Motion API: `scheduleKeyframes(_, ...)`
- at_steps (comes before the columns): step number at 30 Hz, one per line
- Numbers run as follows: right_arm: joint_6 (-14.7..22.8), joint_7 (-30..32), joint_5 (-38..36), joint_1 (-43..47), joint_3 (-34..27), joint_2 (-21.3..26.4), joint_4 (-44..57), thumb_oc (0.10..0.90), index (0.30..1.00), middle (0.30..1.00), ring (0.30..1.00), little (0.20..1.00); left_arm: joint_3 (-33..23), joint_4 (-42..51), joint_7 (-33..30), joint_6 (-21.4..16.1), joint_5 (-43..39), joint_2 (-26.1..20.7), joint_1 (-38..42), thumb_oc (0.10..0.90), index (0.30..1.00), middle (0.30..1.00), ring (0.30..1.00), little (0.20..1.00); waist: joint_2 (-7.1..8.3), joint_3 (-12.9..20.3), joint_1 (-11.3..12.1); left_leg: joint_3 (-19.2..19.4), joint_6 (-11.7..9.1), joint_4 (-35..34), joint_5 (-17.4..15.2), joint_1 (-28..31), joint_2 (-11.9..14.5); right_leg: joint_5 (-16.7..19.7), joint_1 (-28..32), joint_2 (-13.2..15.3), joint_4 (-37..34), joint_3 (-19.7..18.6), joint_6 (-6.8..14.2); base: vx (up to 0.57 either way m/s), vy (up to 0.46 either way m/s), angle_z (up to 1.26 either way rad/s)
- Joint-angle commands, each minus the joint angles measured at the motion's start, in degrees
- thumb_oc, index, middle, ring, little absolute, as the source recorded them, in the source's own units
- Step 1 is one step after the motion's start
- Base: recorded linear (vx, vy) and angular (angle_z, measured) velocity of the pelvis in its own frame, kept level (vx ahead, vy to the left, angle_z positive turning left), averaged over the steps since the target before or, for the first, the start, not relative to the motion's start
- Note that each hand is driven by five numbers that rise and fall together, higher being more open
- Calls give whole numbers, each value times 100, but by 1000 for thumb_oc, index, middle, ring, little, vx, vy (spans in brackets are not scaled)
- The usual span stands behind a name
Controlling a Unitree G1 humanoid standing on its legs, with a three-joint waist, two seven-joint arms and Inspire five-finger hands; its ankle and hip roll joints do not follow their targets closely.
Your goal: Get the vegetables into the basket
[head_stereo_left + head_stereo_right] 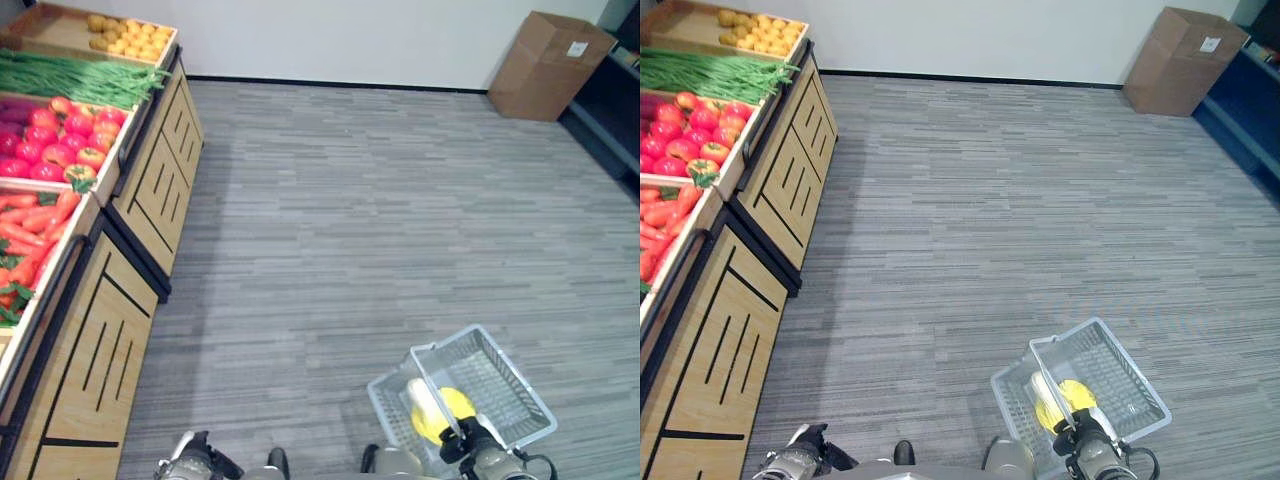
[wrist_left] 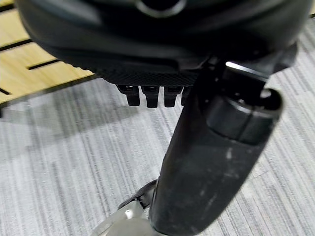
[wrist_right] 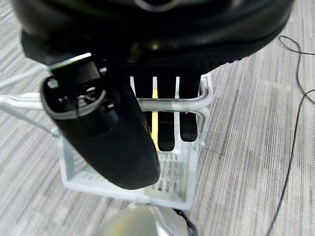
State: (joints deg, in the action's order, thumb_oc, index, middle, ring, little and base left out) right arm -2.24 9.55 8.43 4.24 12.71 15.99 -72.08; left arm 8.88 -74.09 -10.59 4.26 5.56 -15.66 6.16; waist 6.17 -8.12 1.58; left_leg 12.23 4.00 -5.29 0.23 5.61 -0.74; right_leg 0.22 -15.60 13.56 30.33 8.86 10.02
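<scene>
A light grey plastic basket (image 1: 516, 372) hangs low at my right side, just above the floor. My right hand (image 1: 470, 440) is shut on its handle (image 3: 192, 102), with the fingers (image 3: 166, 132) hooked over the bar. Inside the basket lie a yellow vegetable (image 1: 457, 402) and a pale one (image 1: 422, 400) beside it. At far left a wooden produce stand (image 1: 150, 190) holds potatoes (image 1: 130, 38), green beans (image 1: 70, 78), red apples (image 1: 60, 140) and carrots (image 1: 30, 225). My left hand (image 1: 195, 455) hangs by the stand's lower front, relaxed and holding nothing.
Grey striped floor (image 1: 380, 220) stretches from the stand to the white back wall. A cardboard box (image 1: 548, 65) stands at the far right corner, with a dark shelf (image 1: 620, 100) beside it along the right edge.
</scene>
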Motion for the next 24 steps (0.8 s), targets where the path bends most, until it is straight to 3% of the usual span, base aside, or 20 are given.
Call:
scheduleKeyframes(1,49,-72,-154,-113,151,-163,-81,400,300,300,300,300,-158,-133,14,-53,1,-113,157,900,1000,1000,1000,1000,-62,-104,-124,-138,-362,29,-162,64,129,993,350,-209,-1271,-185,140,165,8,28)
scheduleKeyframes(4,55,-57,-154,-156,145,-158,-90,400,300,300,300,300,-163,-162,8,-60,45,-95,148,900,1000,1000,1000,1000,-31,-138,-202,-237,-406,29,-247,146,100,1014,289,-296,-1870,-146,124,155,-24,25)
scheduleKeyframes(9,78,-61,-131,-287,181,-176,-49,400,300,300,300,300,-117,-140,-10,-94,93,23,151,900,1000,1000,1000,1000,2,-123,-492,-489,-489,29,-465,337,-13,1409,-11,-552,-2717,-283,155,210,-53,46)
scheduleKeyframes(12,107,-63,-144,-277,244,-152,-103,400,300,300,300,300,-80,-156,-13,-103,50,127,135,900,1000,1000,1000,1000,-119,-16,-521,-547,-565,29,-505,378,79,1332,132,-714,-2846,-342,30,179,-146,42)
scheduleKeyframes(16,123,-47,-213,-226,273,-69,-115,400,300,300,300,300,-100,-205,-43,-73,-176,265,124,900,1000,1000,1000,1000,-337,72,-583,-606,-730,29,-437,447,388,1039,180,-892,-2772,-236,-142,156,-146,15)
scheduleKeyframes(21,126,-43,-261,-226,280,-13,-125,400,300,300,300,300,-52,-132,-47,-95,-344,394,179,900,1000,1000,1000,1000,-437,78,-656,-589,-858,215,-429,427,598,766,177,-983,-2573,-143,-282,122,-119,13)
scheduleKeyframes(24,121,-88,-149,-249,374,43,-97,400,300,300,300,300,114,16,6,-129,-296,430,236,900,1000,1000,1000,1000,-485,42,-729,-591,-966,613,-240,326,748,544,244,-1073,-2399,-79,-407,143,-132,14)
